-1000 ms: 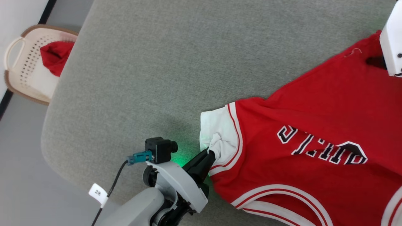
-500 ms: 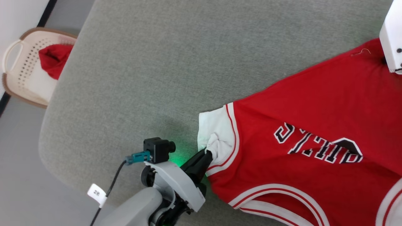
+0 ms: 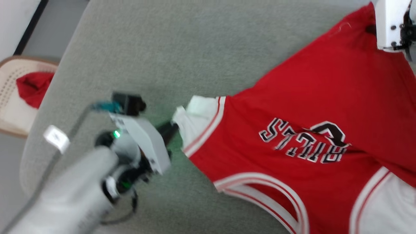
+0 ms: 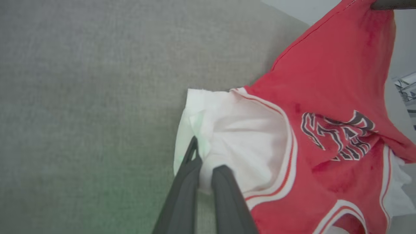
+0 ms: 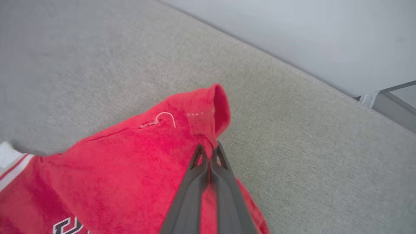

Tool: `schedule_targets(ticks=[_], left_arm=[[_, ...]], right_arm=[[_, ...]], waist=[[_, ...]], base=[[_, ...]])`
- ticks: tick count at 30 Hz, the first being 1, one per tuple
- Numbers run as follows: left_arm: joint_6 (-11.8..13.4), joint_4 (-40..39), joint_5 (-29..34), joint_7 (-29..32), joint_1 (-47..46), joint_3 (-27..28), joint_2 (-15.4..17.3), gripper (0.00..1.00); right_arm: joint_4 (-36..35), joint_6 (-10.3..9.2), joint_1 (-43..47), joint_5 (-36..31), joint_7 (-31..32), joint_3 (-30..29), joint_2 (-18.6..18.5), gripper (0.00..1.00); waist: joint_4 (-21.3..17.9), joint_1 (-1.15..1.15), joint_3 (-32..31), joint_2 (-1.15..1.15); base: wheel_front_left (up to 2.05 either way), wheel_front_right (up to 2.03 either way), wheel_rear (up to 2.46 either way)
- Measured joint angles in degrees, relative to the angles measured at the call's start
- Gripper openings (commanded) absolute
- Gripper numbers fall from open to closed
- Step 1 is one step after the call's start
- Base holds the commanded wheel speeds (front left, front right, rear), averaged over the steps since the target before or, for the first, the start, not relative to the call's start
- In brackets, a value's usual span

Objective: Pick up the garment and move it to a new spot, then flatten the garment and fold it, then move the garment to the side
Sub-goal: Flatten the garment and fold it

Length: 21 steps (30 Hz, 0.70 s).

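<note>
Closing my right end effector [image 5: 208, 150] on the garment's [image 3: 325, 94] red corner, left end effector [image 4: 206, 160] already pinching the sleeve [image 4: 247, 143], I can lift.

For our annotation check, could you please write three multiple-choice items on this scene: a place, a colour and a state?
1. Where does the left gripper hold the garment?
A. white sleeve
B. neckline
C. black lettering
2. What colour is the cloth in the basket?
A. blue
B. red
C. white
3. How is the right gripper?
A. open
B. shut on nothing
C. shut on the garment
Key: 1A, it pinches the white sleeve; 2B, a red bunch lies there; 3C, it clamps the red fabric at a corner.
</note>
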Motion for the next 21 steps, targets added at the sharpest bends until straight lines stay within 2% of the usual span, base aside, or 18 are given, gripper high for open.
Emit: schedule_targets(ticks=[8,14,21], left_arm=[[3.45,-2.83,-0.81,14.72,-14.21,2.60,8.14,0.00],[3.42,1.02,1.41,21.23,-25.35,3.12,9.56,0.00],[1.30,9.46,7.03,20.34,-37.18,3.56,8.87,0.00]], right_arm=[[-0.65,0.00,-2.33,0.11,-4.66,-1.93,3.27,0.00],[-2.88,-0.01,-3.87,0.21,-10.00,-2.32,5.14,0.00],[-5.26,-0.01,-5.74,-0.49,-18.17,-2.47,6.11,0.00]], waist=[[-4.56,0.00,-3.44,0.00],[-8.18,0.00,-5.64,0.00],[-12.39,0.00,-7.59,0.00]], base=[[0.00,0.00,0.00],[0.00,0.00,0.00],[0.00,0.00,0.00]])
